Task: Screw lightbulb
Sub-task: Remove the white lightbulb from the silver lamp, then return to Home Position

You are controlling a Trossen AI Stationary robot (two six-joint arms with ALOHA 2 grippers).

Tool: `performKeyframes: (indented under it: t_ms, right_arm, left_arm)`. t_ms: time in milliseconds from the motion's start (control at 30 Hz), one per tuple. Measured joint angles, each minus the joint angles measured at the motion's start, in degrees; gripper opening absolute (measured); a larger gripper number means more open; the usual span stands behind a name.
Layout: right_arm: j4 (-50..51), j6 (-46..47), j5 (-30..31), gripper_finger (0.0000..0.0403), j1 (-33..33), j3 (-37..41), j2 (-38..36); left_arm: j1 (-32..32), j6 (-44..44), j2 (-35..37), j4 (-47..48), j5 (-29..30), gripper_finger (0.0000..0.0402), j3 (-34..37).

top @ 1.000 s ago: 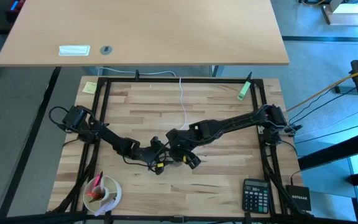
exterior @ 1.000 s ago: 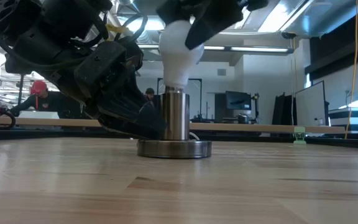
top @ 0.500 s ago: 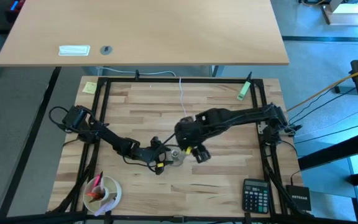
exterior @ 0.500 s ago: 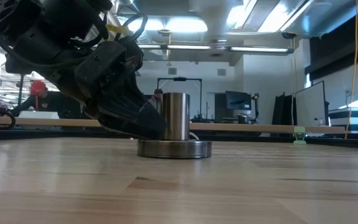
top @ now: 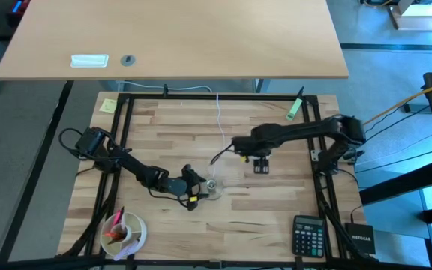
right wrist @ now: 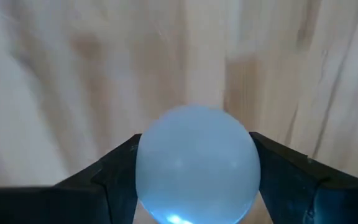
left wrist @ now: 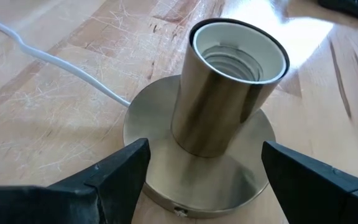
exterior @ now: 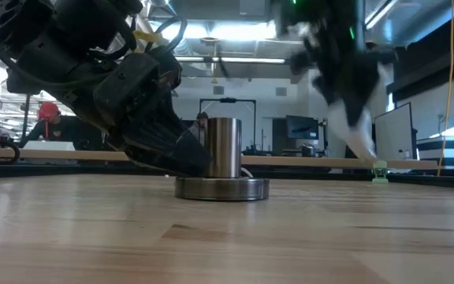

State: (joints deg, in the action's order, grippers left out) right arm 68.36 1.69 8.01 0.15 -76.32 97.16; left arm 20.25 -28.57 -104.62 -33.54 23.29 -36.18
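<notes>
Lightbulb (right wrist: 196, 163) is clamped in right gripper (right wrist: 194, 168), raised, well apart from socket (left wrist: 229, 93). Socket base is straddled by open left gripper (left wrist: 204, 171). Bulb should be centred, upright, over threads before turning.

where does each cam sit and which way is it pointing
High: above the table, straight down; both arms, socket by the left pincer.
Low: table height, level into the room; left pincer beside the socket, right arm behind.
Left wrist: on the left arm, down past its open fingers into the empty socket.
Right wrist: on the right arm, looking at the bulb in its pincer.
Shared: high, low and left wrist all show the socket.
</notes>
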Motion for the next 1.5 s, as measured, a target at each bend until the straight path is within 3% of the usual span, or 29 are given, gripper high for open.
performKeyframes:
  t_ms: [200, 333, 467, 600, 800, 1133, 1500]
  right_arm:
    - [-2.66, -2.06, -0.57, 0.0264, -9.03, 13.63, -0.36]
    - [-4.74, -3.34, -1.20, 0.0264, -13.20, 16.34, -0.58]
    - [-13.56, -5.66, -3.75, 0.0276, -15.59, 18.46, -0.27]
    - [-22.52, -6.63, -6.42, 0.0308, -16.87, 19.68, -0.15]
    - [-23.83, -7.78, -7.67, 0.0349, -17.10, 18.96, -0.76]
    - [-29.01, -10.60, -6.64, 0.0346, -17.05, 16.95, -5.29]
    - [-34.38, -9.40, -7.63, 0.0346, -17.05, 16.93, -5.28]
  left_arm:
    - [0.00, 0.04, 0.26, -0.02, -0.02, 0.0304, 0.00]
    - [0.00, 0.04, 0.26, -0.03, 0.00, 0.0304, 0.00]
    - [0.00, -0.37, 0.27, -0.04, 0.00, 0.0304, 0.00]
    - [0.04, -0.57, 0.28, -0.07, 0.00, 0.0304, 0.00]
    - [0.00, 0.73, 0.42, 0.19, -1.66, 0.0304, 0.00]
    - [0.40, -0.78, 11.62, 14.59, -3.58, 0.0304, 0.02]
    - [0.76, -3.89, 21.58, 22.45, -4.14, 0.0304, -0.04]
